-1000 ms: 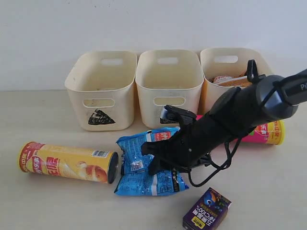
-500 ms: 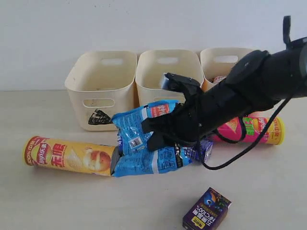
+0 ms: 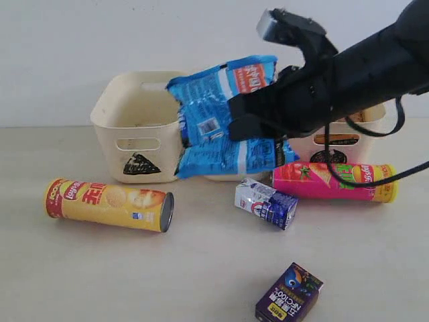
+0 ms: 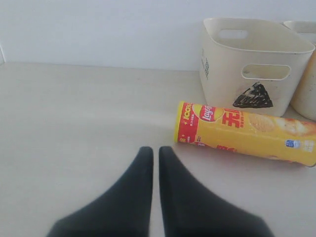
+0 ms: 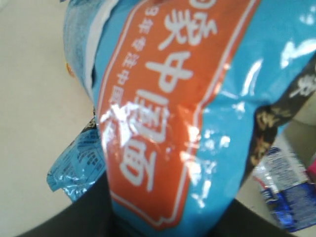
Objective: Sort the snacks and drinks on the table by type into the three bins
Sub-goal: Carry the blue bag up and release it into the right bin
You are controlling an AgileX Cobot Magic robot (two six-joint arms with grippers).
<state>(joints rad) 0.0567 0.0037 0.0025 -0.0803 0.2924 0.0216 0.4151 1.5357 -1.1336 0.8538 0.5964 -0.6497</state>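
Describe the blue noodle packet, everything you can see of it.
The blue noodle packet is glossy, crinkled plastic film, bright blue with an orange-red panel of white Chinese characters and a small barcode patch. It looks folded or doubled, one part above the other. The right gripper clamps it and holds it in the air, tilted, clear of the table, in front of the cream bins. Nothing else visibly touches it.

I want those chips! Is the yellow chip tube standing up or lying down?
Lying down. The yellow chip tube rests lengthwise on the table, its round end showing.
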